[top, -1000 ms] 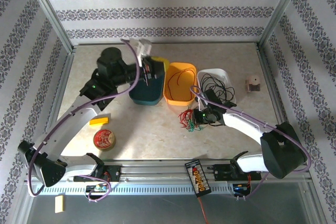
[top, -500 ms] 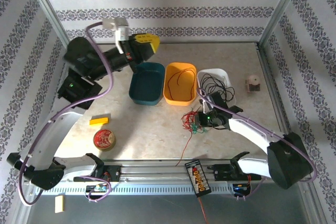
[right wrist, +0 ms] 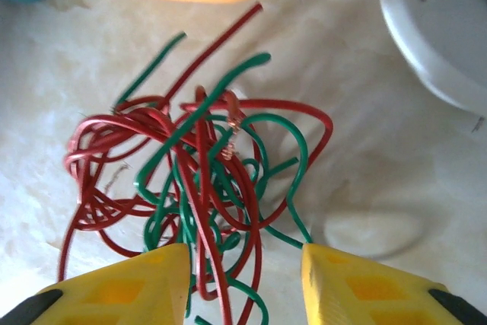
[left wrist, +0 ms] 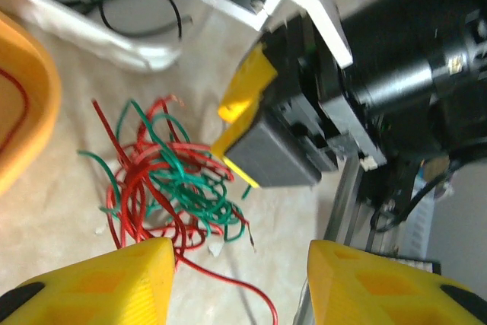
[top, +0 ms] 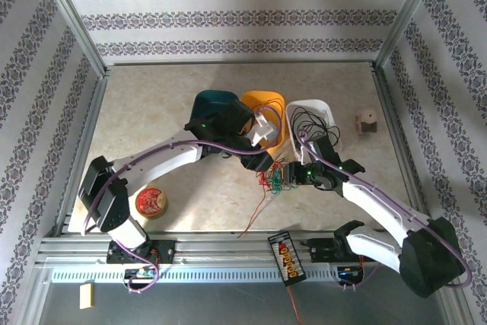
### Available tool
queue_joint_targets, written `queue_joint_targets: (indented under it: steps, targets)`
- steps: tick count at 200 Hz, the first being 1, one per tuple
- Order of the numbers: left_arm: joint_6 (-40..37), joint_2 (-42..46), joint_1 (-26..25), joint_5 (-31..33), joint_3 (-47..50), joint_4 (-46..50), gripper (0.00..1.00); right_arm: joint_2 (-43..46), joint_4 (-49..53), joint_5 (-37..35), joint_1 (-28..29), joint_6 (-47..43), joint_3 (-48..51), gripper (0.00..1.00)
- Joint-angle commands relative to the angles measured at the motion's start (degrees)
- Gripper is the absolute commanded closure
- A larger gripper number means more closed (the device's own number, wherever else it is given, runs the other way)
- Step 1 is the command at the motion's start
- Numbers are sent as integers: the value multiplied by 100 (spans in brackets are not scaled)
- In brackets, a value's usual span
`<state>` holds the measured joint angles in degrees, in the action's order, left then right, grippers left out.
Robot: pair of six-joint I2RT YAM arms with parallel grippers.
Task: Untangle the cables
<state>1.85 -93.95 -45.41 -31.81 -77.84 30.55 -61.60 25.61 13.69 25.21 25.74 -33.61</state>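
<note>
Left end effector (left wrist: 237, 264) and right end effector (right wrist: 243, 262), jaws apart, over the tangled cables (right wrist: 199, 176); connector board (top: 287, 256) lettering seemingly illegible.

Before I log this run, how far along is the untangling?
Done: black cables lie in the white bin. In hand: left gripper and right gripper hover open over the red and green tangle. Left: separating that tangle, knotted on the table.

Bright, even light falls from above, leaving only soft, faint shadows on the pale table (top: 152, 112). The left wrist view is smeared with blur, worst on the right arm (left wrist: 411, 74). In the right wrist view the cables (right wrist: 205, 188) are sharp and the near yellow fingers (right wrist: 144, 279) soft.
</note>
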Motion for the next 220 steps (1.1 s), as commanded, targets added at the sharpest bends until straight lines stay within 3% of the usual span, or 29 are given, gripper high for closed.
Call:
queue_joint_targets:
  steps: [1,16,32,58,73,141,180,220]
  targets:
    - [-436,-151,-38,94,-10,317,50,-203,116,236,-43,51,24,62]
    - [-423,-277,-38,-9,73,187,50,-324,63,317,-43,26,4,68]
    - [-421,-469,-55,12,101,99,50,-429,15,336,-43,-6,-10,83]
    - [-396,-768,-173,419,155,-148,50,-456,-12,325,-43,-12,-58,98]
    - [-363,-957,-259,726,179,-248,51,-329,-7,318,-41,-1,-85,100]
    - [-418,-1499,-387,981,486,-812,54,556,194,344,-93,221,-453,100]
    - [-372,-1500,-383,863,727,-857,69,1168,586,-225,-416,329,-1061,100]
    - [-299,-1500,-381,905,813,-884,76,1618,732,-742,-749,464,-1625,100]
